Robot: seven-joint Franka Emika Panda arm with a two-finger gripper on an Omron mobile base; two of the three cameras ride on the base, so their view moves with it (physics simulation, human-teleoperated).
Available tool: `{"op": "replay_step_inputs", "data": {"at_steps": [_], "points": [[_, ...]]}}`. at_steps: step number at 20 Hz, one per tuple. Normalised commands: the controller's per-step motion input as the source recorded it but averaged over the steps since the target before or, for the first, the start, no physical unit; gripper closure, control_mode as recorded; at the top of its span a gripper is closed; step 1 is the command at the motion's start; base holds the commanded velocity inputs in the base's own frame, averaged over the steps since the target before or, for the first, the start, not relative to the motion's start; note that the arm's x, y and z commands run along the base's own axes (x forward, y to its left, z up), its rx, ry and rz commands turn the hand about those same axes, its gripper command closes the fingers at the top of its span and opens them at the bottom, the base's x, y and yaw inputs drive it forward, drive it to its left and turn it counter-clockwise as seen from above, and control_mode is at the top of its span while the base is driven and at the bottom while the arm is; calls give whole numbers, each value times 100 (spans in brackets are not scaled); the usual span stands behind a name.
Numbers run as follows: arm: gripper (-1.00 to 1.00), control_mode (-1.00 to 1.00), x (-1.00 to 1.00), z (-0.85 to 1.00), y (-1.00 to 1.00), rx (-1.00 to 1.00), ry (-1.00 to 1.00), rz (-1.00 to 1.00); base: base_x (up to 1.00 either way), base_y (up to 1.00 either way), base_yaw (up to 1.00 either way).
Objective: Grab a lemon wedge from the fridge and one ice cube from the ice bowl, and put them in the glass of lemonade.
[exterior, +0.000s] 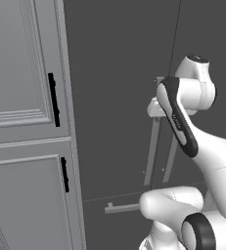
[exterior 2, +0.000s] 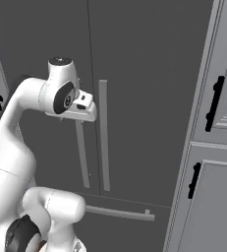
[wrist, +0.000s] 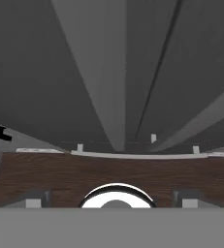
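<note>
The fridge [exterior: 119, 73] [exterior 2: 144, 59] is a tall dark grey front with both doors closed. Two long pale bar handles run down beside the middle seam, the left handle [exterior 2: 81, 157] [exterior: 152, 151] and the right handle [exterior 2: 103, 138] [exterior: 170, 158]. My gripper [exterior 2: 88, 117] [exterior: 153, 108] is up against the top of the left handle. In the hand view that bar [wrist: 96, 72] runs down the middle, between my spread fingertips [wrist: 33, 198]; the gripper [wrist: 112, 198] is open and holds nothing. The lemon wedge, the ice bowl and the glass of lemonade are out of view.
Paneled grey cupboards with black handles flank the fridge, on the left [exterior: 21, 97] and on the right [exterior 2: 223, 98]. A horizontal bar handle [exterior: 122, 207] [exterior 2: 120, 213] crosses the fridge's lower drawer. Dark wood floor [wrist: 60, 177] lies below.
</note>
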Motion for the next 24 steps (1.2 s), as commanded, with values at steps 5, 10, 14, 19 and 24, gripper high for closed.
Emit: {"op": "replay_step_inputs", "data": {"at_steps": [5, 10, 14, 19, 24], "points": [[-100, -100, -24, -11, -6, 0, -6, 0, 0, 0, 0], [-100, 100, 0, 0, 0, 0, 0, 0, -8, 0, -1], [-100, 100, 0, 0, 0, 0, 0, 0, -68, 0, 2], [-100, 100, 0, 0, 0, 0, 0, 0, -78, 0, 3], [-100, 100, 0, 0, 0, 0, 0, 0, -49, 0, 5]]}}
